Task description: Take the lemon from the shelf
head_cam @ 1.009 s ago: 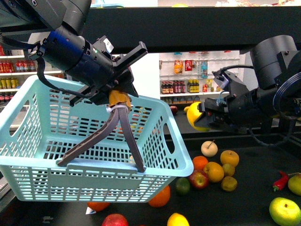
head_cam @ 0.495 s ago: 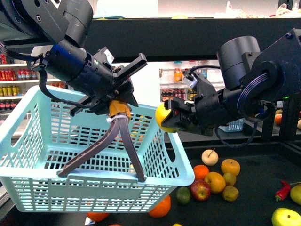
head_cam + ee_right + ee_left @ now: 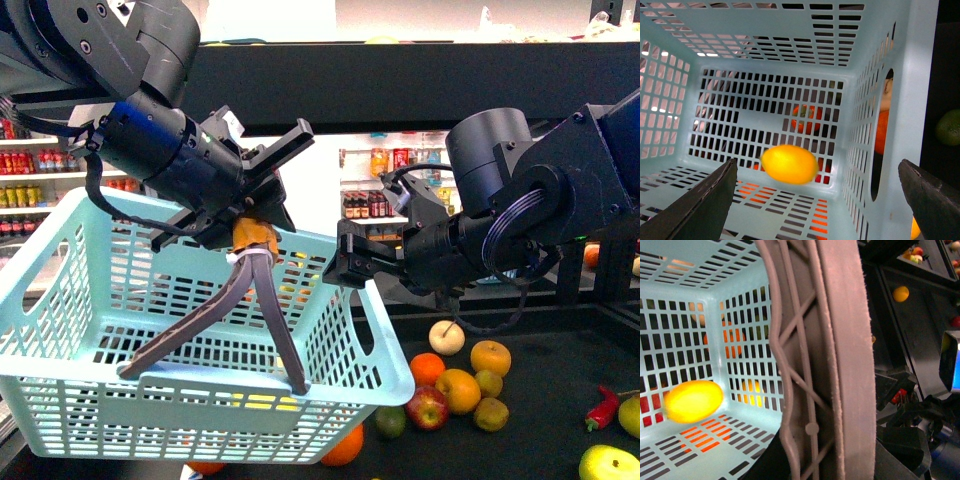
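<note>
Having left the right pincer [image 3: 343, 263], lemon [image 3: 790, 164] now inside basket [image 3: 90, 395].

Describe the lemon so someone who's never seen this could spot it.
Find the pale blue slotted basket hanging from the left gripper. Inside it, near the floor, is the lemon: a smooth yellow oval, the only fruit inside, while the oranges show only through the slots.
</note>
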{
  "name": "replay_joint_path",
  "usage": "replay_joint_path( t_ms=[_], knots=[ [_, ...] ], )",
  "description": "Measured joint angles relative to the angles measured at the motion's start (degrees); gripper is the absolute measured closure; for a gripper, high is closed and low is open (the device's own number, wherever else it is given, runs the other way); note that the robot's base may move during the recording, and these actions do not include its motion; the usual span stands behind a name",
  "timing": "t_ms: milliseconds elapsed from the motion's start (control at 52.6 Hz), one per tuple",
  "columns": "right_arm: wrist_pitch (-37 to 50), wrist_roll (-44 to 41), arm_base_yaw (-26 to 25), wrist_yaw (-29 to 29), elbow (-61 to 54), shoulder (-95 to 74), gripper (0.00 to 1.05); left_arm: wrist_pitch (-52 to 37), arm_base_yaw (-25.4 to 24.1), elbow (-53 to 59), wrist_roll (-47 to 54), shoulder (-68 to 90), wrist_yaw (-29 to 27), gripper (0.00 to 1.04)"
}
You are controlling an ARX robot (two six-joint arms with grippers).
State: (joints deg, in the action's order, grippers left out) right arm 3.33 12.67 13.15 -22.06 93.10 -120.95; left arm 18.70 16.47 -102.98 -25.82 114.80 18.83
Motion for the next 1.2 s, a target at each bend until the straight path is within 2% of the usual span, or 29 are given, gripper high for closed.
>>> replay_joint_path(
  t_ms=[228, 495, 647, 875, 1199],
  knots=[
    [1.0, 0.0, -2.5, 1.0, -1.7, 1.9, 0.08, 0.0, 0.0, 0.0, 0.2, 0.0, -0.3, 0.88],
    [4.9, -1.8, -11.7, 3.5, -11.6, 11.4, 0.08, 0.0, 0.0, 0.0, 0.2, 0.0, -0.2, 0.88],
    [5.0, -4.0, -14.6, 3.7, -19.3, 13.5, 0.08, 0.0, 0.0, 0.0, 0.2, 0.0, -0.2, 0.88],
    [7.6, -4.9, -13.6, 3.8, -28.3, 8.4, 0.08, 0.0, 0.0, 0.0, 0.2, 0.0, -0.3, 0.88],
    [11.2, -2.6, -7.1, 4.5, -25.0, -2.7, 0.08, 0.0, 0.0, 0.0, 0.2, 0.0, -0.2, 0.88]
  ],
)
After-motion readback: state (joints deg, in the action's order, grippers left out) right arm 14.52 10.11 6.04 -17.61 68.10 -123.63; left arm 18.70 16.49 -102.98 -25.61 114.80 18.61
